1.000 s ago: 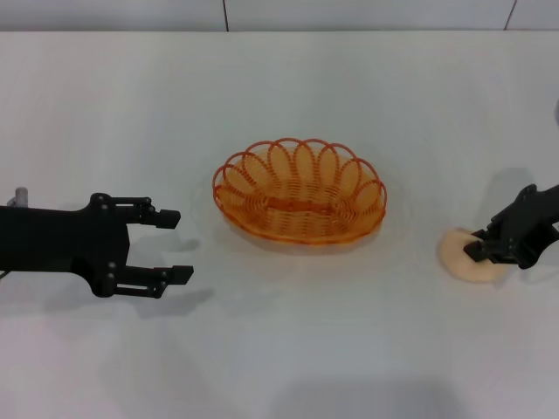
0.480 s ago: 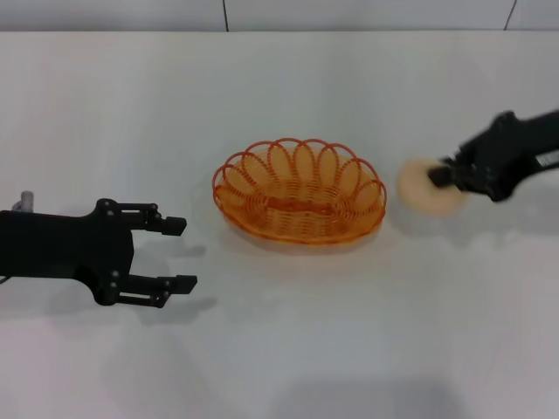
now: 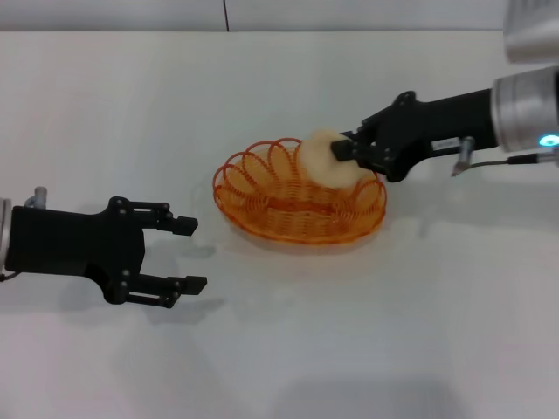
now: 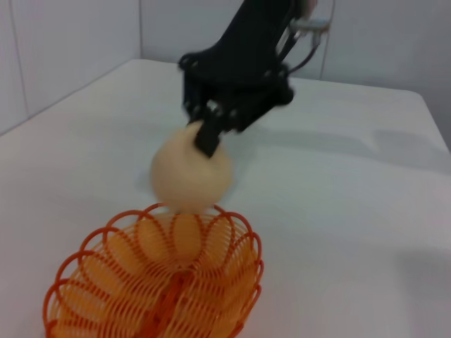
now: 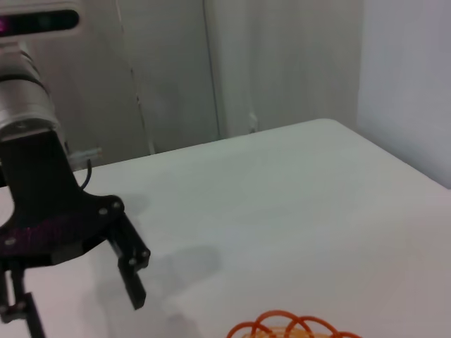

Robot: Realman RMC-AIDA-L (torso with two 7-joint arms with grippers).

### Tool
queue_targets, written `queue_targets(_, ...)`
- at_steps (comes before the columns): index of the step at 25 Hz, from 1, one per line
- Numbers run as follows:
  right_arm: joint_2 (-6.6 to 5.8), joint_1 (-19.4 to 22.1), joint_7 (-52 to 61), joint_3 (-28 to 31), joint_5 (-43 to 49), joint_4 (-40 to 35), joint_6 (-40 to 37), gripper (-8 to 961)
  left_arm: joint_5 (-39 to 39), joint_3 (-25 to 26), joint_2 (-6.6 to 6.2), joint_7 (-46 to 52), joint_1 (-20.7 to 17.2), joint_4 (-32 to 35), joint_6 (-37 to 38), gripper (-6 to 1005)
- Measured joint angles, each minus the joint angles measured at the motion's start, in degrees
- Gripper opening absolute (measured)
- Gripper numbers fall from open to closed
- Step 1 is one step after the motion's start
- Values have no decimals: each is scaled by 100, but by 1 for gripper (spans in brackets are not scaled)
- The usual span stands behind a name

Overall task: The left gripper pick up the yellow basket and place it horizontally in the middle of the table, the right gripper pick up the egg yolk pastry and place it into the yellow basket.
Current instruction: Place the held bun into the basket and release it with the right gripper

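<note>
Right claw [image 3: 342,150]: we see its black fingers closed on the egg yolk pastry [image 3: 325,158], the arm reaching in from the right with a blue light on its silver segment.
Egg yolk pastry: held at the claw's tip, up in the air above the rear right part of the yellow basket [image 3: 300,191] — in the left wrist view the pastry [image 4: 191,175] hangs just over the far rim loops, with the claw [image 4: 211,134] gripping it from above and behind.
Yellow basket: we find it sitting on the desk [image 3: 393,305] near the middle, long axis running left to right, nothing lying inside that we can make out.
Left claw [image 3: 190,255]: low over the desk, left of the basket and clear of it — fingers spread wide, holding nothing, tips pointing towards the basket.
Right wrist view: shows the left claw [image 5: 137,278] beyond a few orange rim loops of the basket [image 5: 294,328].
</note>
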State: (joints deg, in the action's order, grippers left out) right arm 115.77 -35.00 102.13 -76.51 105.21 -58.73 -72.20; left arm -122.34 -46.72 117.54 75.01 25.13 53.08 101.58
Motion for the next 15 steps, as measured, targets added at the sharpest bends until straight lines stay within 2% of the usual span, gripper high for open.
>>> queue_targets(4, 9, -1, -181, -426, -339, 241, 531, 35, 0, -47, 9, 1, 26, -7, -12, 757)
queue_targets(15, 18, 20, -657, -1004, -1160, 558, 905, 191, 0, -58, 23, -28, 36, -8, -16, 758)
